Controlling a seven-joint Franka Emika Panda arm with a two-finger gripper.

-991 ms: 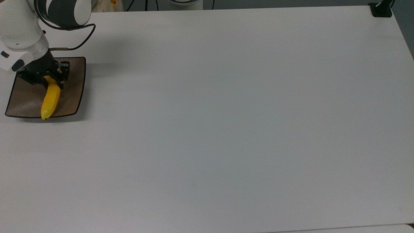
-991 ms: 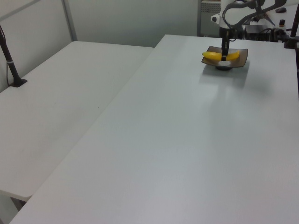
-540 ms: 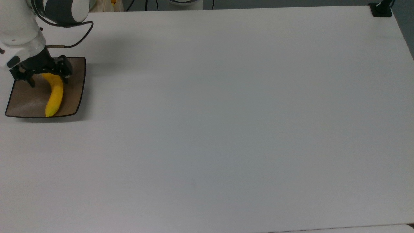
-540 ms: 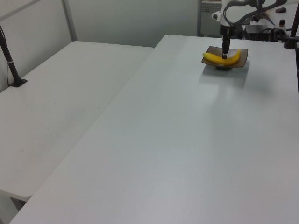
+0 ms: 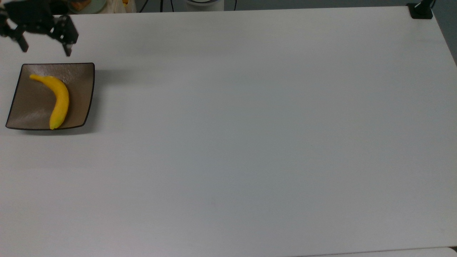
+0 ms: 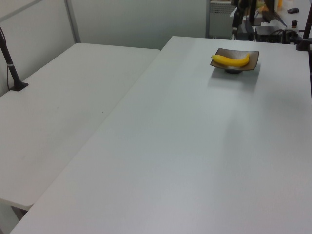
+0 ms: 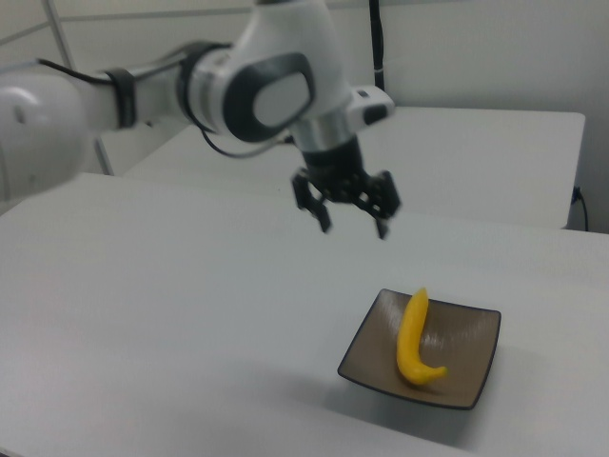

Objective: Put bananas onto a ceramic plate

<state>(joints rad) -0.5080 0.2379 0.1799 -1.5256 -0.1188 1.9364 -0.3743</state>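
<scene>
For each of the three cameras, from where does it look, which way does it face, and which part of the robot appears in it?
Top view: overhead, facing down at the table; the open tool at upper left.
Left view: at a far table end, looking along it to the plate.
Right view: low, close to the plate; white arm and tool.
All share the banana lying on the plate.

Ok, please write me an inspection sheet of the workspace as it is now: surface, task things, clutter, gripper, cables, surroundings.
Surface: white table, bare apart from the plate.
Job's things: banana lies inside the ceramic plate, near the top view's left edge.
Clutter: nothing seen on the table.
Gripper: gripper open, holding nothing, above the table beside the plate.
Cables: dark cables beyond the table's far edge.
Surroundings: second white table; black clamp at a corner.
</scene>
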